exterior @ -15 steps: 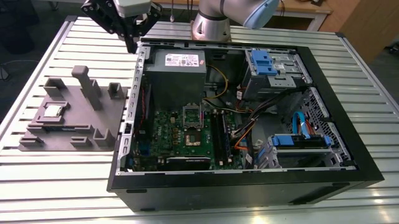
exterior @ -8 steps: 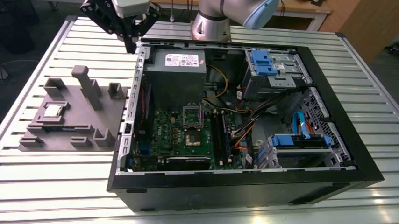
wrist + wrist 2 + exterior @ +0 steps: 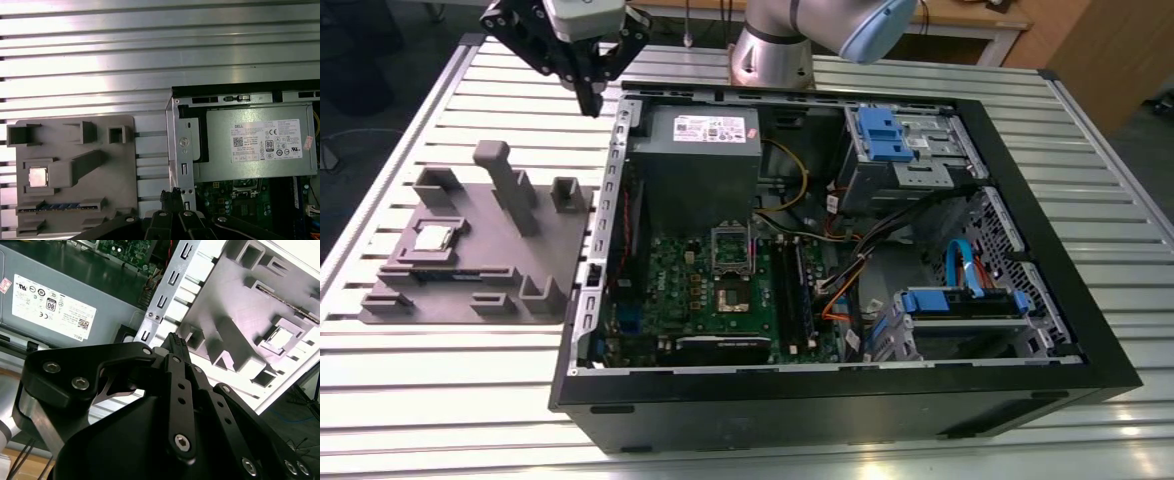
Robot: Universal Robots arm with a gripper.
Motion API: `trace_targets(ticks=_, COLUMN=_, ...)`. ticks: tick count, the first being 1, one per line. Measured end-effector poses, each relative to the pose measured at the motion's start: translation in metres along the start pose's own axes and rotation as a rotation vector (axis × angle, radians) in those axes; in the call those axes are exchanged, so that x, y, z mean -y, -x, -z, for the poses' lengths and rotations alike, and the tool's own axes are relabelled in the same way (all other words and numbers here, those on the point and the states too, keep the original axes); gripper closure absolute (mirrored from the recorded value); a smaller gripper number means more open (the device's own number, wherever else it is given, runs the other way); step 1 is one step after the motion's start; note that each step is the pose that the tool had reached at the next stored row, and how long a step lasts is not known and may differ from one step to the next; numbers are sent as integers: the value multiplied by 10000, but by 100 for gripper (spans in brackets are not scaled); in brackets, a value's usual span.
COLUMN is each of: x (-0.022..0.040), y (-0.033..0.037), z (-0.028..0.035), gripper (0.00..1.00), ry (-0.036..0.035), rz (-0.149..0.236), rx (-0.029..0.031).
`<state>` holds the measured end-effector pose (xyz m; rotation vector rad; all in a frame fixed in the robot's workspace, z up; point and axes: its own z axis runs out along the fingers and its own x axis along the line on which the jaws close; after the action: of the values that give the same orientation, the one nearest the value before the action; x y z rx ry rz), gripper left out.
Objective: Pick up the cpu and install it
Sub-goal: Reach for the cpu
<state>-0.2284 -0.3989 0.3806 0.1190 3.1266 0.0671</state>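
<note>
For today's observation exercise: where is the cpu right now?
The cpu sits in the grey fixture at the exterior view's left, beside the open computer case.

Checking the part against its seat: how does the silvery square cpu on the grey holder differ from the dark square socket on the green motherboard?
The silvery square cpu has a bright metal top; the dark square socket is dark-centred with a metal frame. The cpu rests on the grey plastic holder outside the black computer case; the socket sits inside it. Both are flat squares.
</note>
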Motion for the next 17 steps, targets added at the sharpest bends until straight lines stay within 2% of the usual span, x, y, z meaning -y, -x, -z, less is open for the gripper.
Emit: trace_targets(ticks=17, x=3, y=-36, z=-7, gripper=90, ry=0, rz=1, rx=0)
